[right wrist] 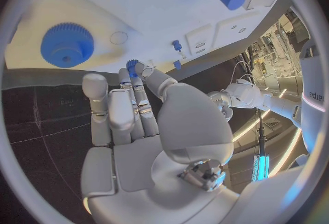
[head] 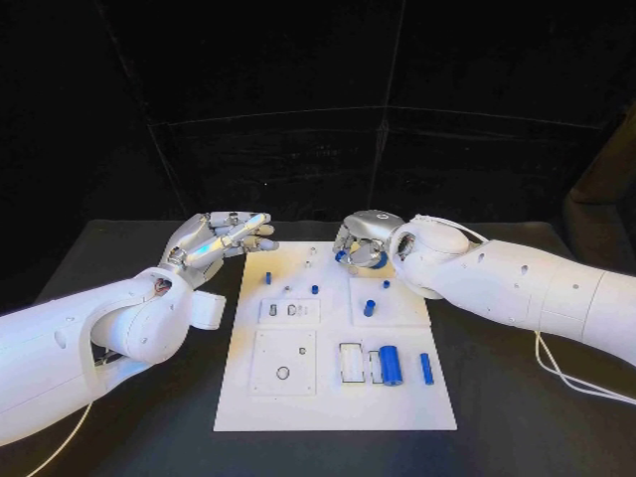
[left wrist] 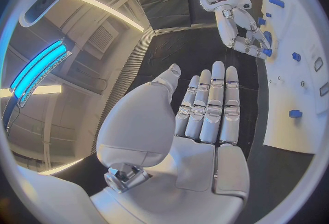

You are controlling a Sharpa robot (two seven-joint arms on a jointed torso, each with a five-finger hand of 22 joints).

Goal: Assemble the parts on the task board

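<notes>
The white task board (head: 333, 393) lies mid-table. The left hand (head: 230, 237) hovers off the board's far left corner, fingers straight and together, holding nothing. The right hand (head: 364, 243) hangs over the far edge, pinching a small blue part (right wrist: 131, 64) at its fingertips. Beside it sit a blue gear (right wrist: 66, 44) and blue pegs (head: 370, 308) (upright). A large blue cylinder (head: 392, 365) and a thin blue rod (head: 425, 369) lie nearer the robot.
</notes>
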